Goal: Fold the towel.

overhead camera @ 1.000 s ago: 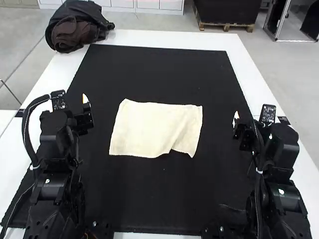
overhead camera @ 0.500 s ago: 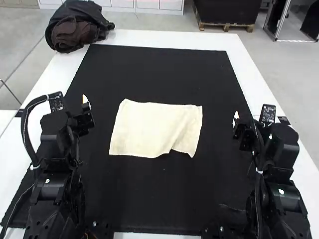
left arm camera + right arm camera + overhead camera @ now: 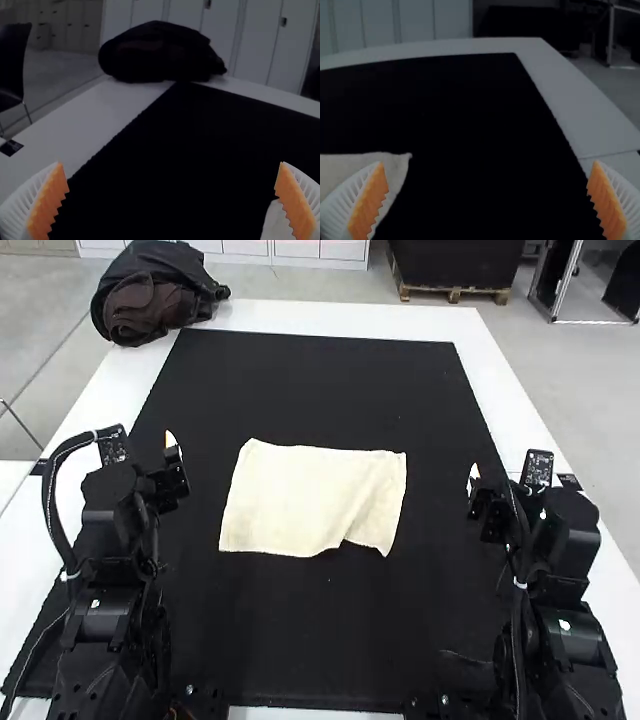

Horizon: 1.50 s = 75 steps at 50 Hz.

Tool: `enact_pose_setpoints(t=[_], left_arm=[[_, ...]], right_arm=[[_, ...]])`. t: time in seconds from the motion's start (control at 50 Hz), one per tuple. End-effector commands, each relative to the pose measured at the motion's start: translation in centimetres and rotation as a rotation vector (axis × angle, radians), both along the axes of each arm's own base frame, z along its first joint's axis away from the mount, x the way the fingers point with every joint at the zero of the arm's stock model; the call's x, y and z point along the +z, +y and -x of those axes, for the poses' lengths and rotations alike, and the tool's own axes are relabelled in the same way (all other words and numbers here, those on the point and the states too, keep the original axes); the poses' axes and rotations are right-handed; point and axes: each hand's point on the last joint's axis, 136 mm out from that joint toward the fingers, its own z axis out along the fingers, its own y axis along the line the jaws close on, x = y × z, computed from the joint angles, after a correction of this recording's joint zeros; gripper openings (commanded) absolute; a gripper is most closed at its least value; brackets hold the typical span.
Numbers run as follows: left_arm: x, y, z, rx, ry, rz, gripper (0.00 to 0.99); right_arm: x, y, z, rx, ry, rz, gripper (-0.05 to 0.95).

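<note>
Cream and looking soft, light and floppy, the towel (image 3: 305, 495) lies spread, slightly rumpled, between the worktop's (image 3: 330, 320) left and right edges, both sets of jaws parted, empty, its near corners inviting a gentle pinch.

My left gripper (image 3: 173, 448) mostly hidden behind its own dark body in high view, pale tip poking out; my right gripper (image 3: 473, 478) likewise; bases of my left arm (image 3: 105, 610) and right arm (image 3: 572, 630) cut off at the near side, both covering bits of the mat (image 3: 340, 620); layers under the towel's (image 3: 310, 495) near right crease, can't tell; print on the small board (image 3: 538, 468) too tiny; both wrist views cut off my finger bases and the towel, partly behind a finger; bag (image 3: 160, 55) too dim for folds in left wrist view.
</note>
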Motion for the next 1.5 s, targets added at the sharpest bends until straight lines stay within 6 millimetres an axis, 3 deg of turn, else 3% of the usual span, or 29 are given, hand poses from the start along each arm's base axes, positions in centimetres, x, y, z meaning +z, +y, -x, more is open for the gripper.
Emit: enact_pose_setpoints(t=[0.0,0.52,0.6,0.72,0.86,0.94,1.22,1.34,1.48], left_arm=[[0.1,0.1,0.0,0.005,-0.012,0.013,0.969],[0.5,0.1,0.0,0.007,-0.03,0.007,0.969],[1.9,0.1,0.1,0.007,-0.086,-0.006,0.969],[4.9,0.1,0.5,0.029,-0.123,-0.236,0.951],[7.0,0.0,1.1,0.057,-0.158,-0.381,0.908],[8.3,-1.5,1.0,-0.005,-0.2,-0.459,0.908],[14.5,-2.6,2.9,-0.024,-0.354,-0.497,0.908],[16.3,-2.8,2.1,-0.044,-0.337,-0.499,0.91],[18.6,-3.2,-0.2,-0.087,-0.291,-0.502,0.918]], right_arm=[[-0.2,0.4,0.0,0.021,0.0,-0.011,0.92],[0.3,0.4,0.0,0.024,-0.018,0.012,0.92],[0.5,0.7,0.0,0.044,-0.023,0.086,0.92],[2.6,1.6,-0.1,0.102,-0.107,0.249,0.92],[3.9,1.6,0.0,0.097,-0.159,0.264,0.92],[4.7,1.4,0.0,0.082,-0.192,0.274,0.92],[12.0,1.4,1.5,0.054,-0.375,0.286,0.91],[14.1,1.5,1.3,0.068,-0.365,0.248,0.91],[16.2,1.2,-0.7,0.068,-0.313,0.189,0.91]])
